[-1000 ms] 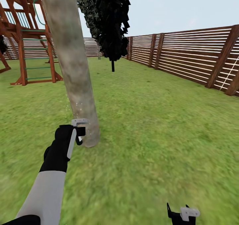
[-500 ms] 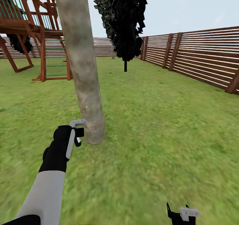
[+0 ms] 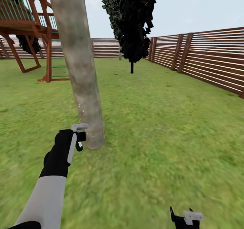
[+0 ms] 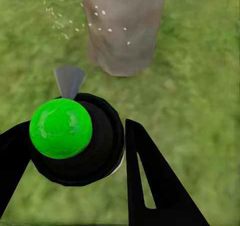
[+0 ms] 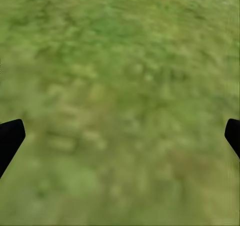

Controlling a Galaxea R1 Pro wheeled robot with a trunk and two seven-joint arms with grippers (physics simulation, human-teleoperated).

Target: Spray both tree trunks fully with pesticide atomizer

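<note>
Head view: left claw (image 3: 80, 136) grips the bright green-topped pesticide atomizer (image 4: 75, 138) just beside the pale grey-beige tree trunk (image 3: 78, 66); right claw (image 5: 120, 136) gapes wide over grass.

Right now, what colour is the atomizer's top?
Bright green, on the pesticide atomizer held in the left gripper; clearest in the left wrist view.
</note>
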